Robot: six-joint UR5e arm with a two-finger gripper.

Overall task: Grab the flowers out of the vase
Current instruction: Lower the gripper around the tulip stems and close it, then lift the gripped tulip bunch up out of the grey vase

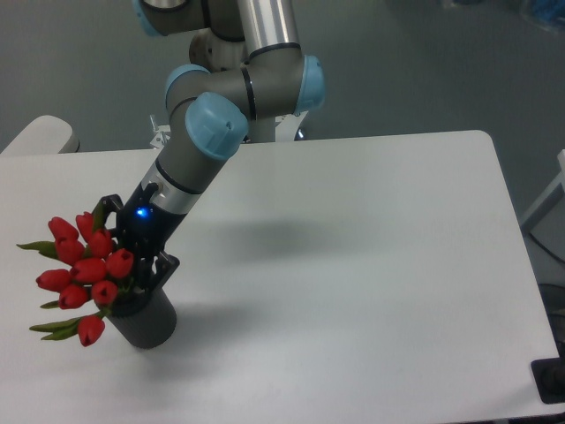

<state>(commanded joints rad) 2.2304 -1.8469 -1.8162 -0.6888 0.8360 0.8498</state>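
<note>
Gripper spread open around flowers in vase, on white table, grey floor behind.

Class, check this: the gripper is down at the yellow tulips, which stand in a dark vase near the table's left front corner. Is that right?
Not quite: the tulips are red, not yellow, as the camera view shows. The rest stands: the gripper is down at them, and they stand in the dark vase near the left front corner of the table.

One fixed camera looks down at an angle from high in front of the white table, facing the arm's base at the far edge. It stands moderately near, cropping the table's left and lower edges.
</note>
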